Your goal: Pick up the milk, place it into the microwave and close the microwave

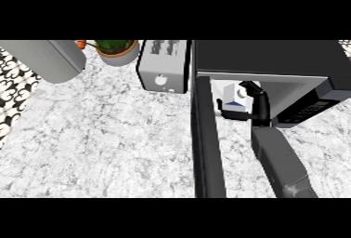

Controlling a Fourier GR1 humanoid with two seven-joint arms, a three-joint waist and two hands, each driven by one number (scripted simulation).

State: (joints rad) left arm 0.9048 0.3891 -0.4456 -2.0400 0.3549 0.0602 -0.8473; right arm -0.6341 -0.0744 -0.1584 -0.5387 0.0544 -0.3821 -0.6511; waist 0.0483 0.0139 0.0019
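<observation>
The marble tabletop (103,139) carries a black microwave (267,56), its door (208,139) swung wide open. Left of the microwave stand a toaster (163,65) and a potted plant (118,49) (leaves green). At the microwave's opening, the right hand (255,100) curls round the milk (234,95), a small white-and-blue carton, just inside the cavity.

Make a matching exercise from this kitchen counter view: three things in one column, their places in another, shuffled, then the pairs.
Things:
1. white milk carton
2. silver toaster
3. green potted plant in a grey pot

Places:
A. at the counter's back, left of the toaster
B. inside the open black microwave, with the black right hand curled round it
C. just left of the microwave

Pairs: 1-B, 2-C, 3-A
</observation>
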